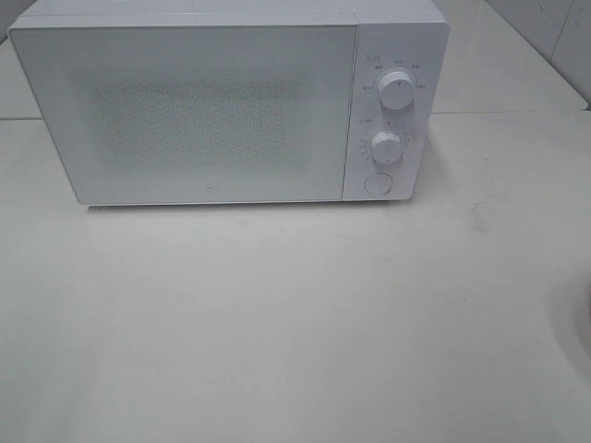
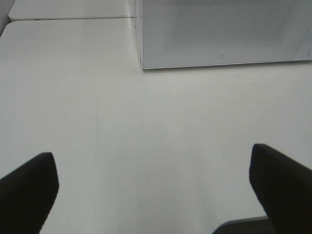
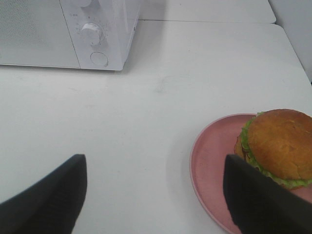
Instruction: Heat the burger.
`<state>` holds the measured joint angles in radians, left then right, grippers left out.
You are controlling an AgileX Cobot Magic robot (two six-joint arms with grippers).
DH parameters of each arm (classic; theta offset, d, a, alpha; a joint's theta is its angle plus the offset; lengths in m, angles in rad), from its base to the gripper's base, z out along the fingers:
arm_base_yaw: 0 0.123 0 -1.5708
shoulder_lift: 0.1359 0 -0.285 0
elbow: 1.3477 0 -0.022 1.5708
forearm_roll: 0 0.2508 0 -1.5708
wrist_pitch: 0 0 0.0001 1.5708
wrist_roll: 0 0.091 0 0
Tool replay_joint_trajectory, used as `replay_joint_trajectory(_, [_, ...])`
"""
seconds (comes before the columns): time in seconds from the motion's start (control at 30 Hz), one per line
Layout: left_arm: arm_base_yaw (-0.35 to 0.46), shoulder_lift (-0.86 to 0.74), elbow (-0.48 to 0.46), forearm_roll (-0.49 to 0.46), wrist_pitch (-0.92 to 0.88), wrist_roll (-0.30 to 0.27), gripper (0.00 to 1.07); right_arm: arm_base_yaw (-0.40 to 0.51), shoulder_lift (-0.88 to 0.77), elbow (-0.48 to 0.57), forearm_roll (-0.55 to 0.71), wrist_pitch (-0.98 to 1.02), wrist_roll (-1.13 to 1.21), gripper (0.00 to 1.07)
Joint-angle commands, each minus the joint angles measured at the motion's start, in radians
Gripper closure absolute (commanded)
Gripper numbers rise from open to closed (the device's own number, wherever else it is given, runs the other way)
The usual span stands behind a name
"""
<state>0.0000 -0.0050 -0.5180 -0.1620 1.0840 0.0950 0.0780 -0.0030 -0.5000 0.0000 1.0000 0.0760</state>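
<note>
The burger (image 3: 280, 144), with a golden-brown bun and a green lettuce frill, sits on a pink plate (image 3: 214, 156) on the white table; it shows only in the right wrist view. My right gripper (image 3: 153, 200) hangs open above the table, and one dark finger (image 3: 263, 200) overlaps the plate's rim close to the burger. Nothing is gripped between its fingers. My left gripper (image 2: 153, 195) is wide open over bare table in front of the microwave (image 2: 219, 34). Neither gripper shows in the exterior high view.
The white microwave (image 1: 185, 111) stands at the back of the table with its door shut. Two round knobs (image 1: 397, 90) (image 1: 386, 146) and a round button (image 1: 377, 183) sit on its right panel. A table seam runs behind it.
</note>
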Motion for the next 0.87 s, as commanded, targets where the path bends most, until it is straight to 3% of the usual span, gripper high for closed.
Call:
replay_joint_trajectory(0.03, [0.002,-0.021,0.001,-0.008,-0.012,0.003,0.06,-0.007,-0.027,0.002,0.000,-0.002,-0.011,0.32])
replay_joint_trajectory(0.87, [0.002,-0.017,0.001,-0.008,-0.012,0.003,0.07,-0.007,-0.027,0.002,0.000,-0.002,-0.011,0.32])
